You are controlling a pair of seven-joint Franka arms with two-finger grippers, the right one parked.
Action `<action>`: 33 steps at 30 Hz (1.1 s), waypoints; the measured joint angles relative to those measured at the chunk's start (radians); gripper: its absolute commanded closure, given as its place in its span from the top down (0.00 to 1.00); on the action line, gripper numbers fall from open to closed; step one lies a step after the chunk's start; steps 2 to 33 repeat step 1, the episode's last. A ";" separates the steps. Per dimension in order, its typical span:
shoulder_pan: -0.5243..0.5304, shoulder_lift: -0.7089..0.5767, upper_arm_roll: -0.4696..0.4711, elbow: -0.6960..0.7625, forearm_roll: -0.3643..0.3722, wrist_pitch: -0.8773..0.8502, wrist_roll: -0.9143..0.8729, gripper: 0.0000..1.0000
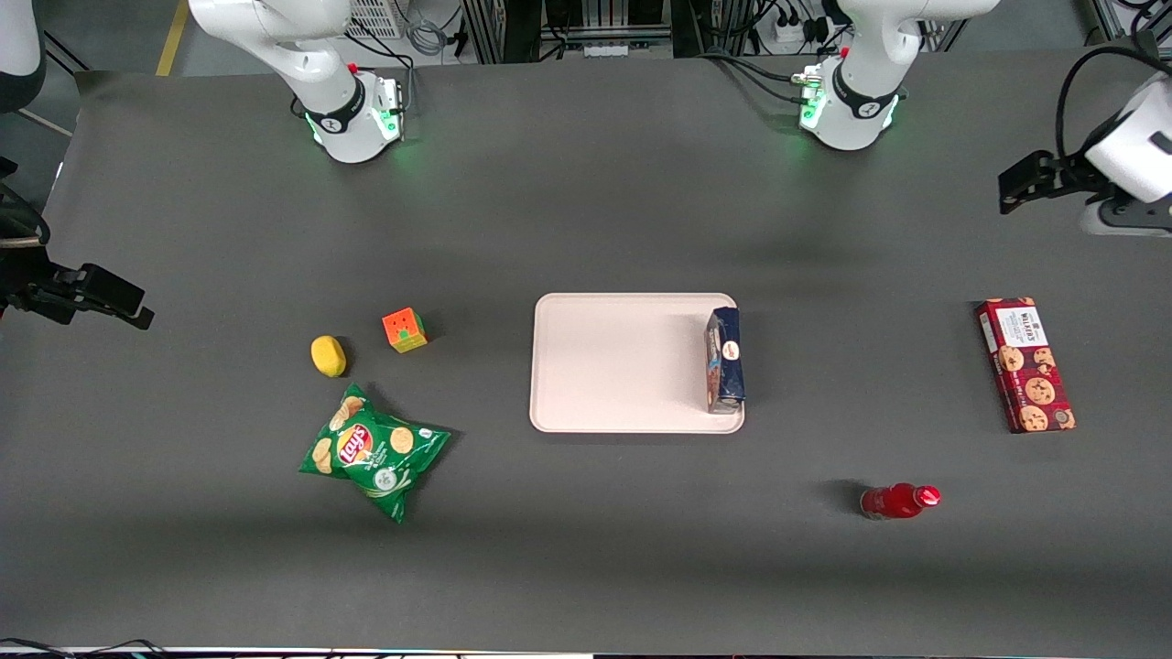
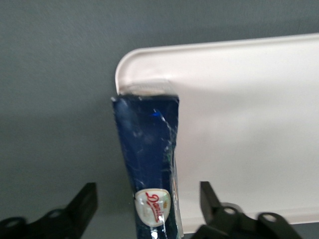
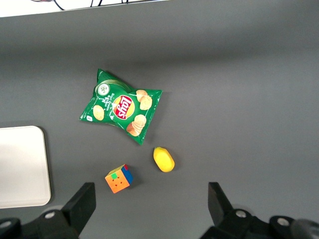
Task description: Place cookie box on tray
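Note:
The cookie box (image 1: 724, 360), dark navy with a white oval logo, stands on its long narrow side on the pale cream-pink tray (image 1: 613, 366), along the tray's rim toward the working arm's end. My left gripper (image 1: 1009, 195) is open and empty, up above the table at the working arm's end, well apart from the tray. In the left wrist view the cookie box (image 2: 149, 154) shows between my spread fingers (image 2: 83, 203) with gaps on both sides, resting on the tray (image 2: 249, 124) near its rounded corner.
A red Walkers box (image 1: 1025, 364) lies toward the working arm's end. A red bottle (image 1: 899, 501) lies nearer the front camera. A green Lay's bag (image 1: 371, 450), a yellow lemon (image 1: 328, 355) and a colour cube (image 1: 405, 329) lie toward the parked arm's end.

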 measured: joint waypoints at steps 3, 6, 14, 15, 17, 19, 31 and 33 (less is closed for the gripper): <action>0.000 -0.005 0.000 -0.012 0.000 0.007 0.000 1.00; 0.000 -0.005 0.000 -0.012 0.000 0.007 0.000 1.00; 0.000 -0.005 0.000 -0.012 0.000 0.007 0.000 1.00; 0.000 -0.005 0.000 -0.012 0.000 0.007 0.000 1.00; 0.000 -0.005 0.000 -0.012 0.000 0.007 0.000 1.00; 0.000 -0.005 0.000 -0.012 0.000 0.007 0.000 1.00; 0.000 -0.005 0.000 -0.012 0.000 0.007 0.000 1.00; 0.000 -0.005 0.000 -0.012 0.000 0.007 0.000 1.00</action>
